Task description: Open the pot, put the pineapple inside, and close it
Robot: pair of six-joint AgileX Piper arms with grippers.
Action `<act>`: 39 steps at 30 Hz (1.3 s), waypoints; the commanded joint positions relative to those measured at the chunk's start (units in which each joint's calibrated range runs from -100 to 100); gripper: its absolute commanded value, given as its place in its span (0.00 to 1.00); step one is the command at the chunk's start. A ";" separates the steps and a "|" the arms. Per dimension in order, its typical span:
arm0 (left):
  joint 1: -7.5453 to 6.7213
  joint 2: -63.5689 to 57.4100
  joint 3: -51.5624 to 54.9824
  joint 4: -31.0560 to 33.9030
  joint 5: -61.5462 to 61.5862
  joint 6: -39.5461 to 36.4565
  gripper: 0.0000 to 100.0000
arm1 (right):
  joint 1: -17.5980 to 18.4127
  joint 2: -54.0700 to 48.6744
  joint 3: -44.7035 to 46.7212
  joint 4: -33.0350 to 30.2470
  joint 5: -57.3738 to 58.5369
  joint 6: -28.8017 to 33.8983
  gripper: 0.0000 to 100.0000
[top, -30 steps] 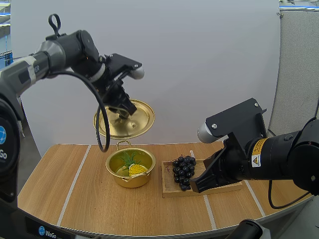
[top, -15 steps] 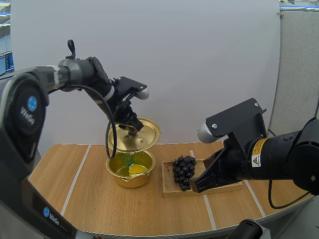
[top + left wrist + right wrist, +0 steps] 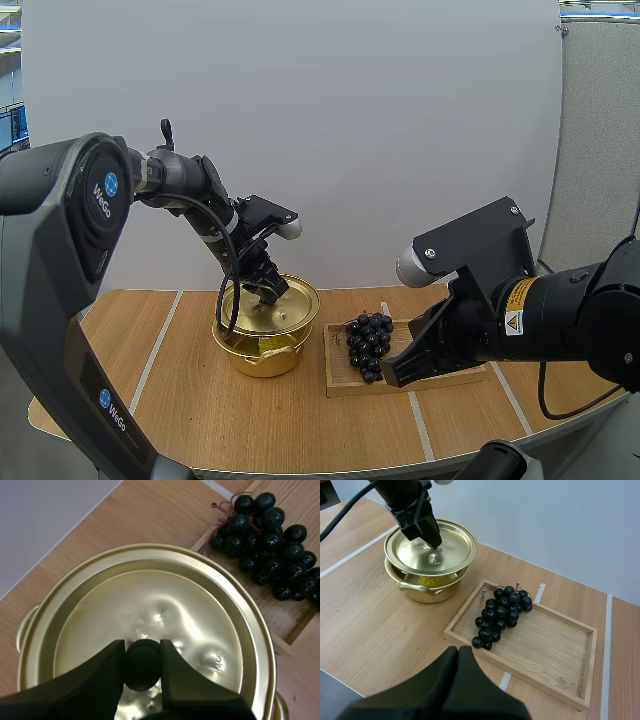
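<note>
Two containers stand on the worktop point(image 3: 170, 400). At left is a gold pot point(image 3: 262, 358) with the yellow pineapple point(image 3: 431, 580) inside, seen through the gap under the lid point(image 3: 451, 550). The lid sits tilted over the rim. The left gripper point(image 3: 268, 292) has its fingers point(image 3: 95, 675) pinching the lid's black knob point(image 3: 142, 664). Just right of the pot is a wooden tray point(image 3: 555, 645) with dark grapes point(image 3: 502, 612) in its left part. The right gripper point(image 3: 395, 372) hangs at the tray's near side, fingers point(image 3: 470, 690) pressed together on nothing.

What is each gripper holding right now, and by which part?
Left gripper pinches the lid by its black knob; right gripper holds nothing.
</note>
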State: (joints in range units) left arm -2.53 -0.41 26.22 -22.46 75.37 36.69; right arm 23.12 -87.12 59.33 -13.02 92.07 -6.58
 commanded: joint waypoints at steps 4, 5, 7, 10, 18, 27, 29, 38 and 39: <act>-0.09 -0.12 1.60 0.50 -3.18 1.07 0.00 | 0.02 -0.50 -0.02 -0.67 -0.33 -0.20 0.00; -0.09 -0.12 1.60 0.50 -3.18 1.07 0.00 | 0.02 -0.50 -0.02 -0.67 -0.33 -0.20 0.00; -0.09 -0.12 1.60 0.50 -3.18 1.07 0.00 | 0.02 -0.50 -0.02 -0.67 -0.33 -0.20 0.00; -0.09 -0.12 1.60 1.04 -2.99 1.06 0.00 | 0.02 -0.50 -0.02 -0.67 -0.33 -0.20 0.00; -0.09 -0.12 2.81 1.57 -4.01 1.06 0.00 | 0.02 -0.50 -0.02 -0.67 -0.33 -0.20 0.00; -0.09 2.79 2.98 1.46 -4.40 1.06 0.00 | 0.02 -0.50 -0.02 -0.67 -0.33 -0.20 0.00; -0.09 3.73 2.98 1.46 -4.40 1.06 0.00 | 0.02 -0.50 -0.02 -0.67 -0.33 -0.20 0.00; -0.09 5.00 2.98 1.36 -3.60 1.06 0.00 | 0.02 -0.50 -0.02 -0.67 -0.33 -0.20 0.00; -0.09 5.00 2.98 1.36 -3.29 1.06 0.00 | 0.02 -0.50 -0.02 -0.67 -0.33 -0.20 0.00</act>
State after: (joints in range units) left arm -2.53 3.65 29.09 -20.65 70.89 37.58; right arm 23.12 -87.12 59.33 -13.02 92.07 -6.58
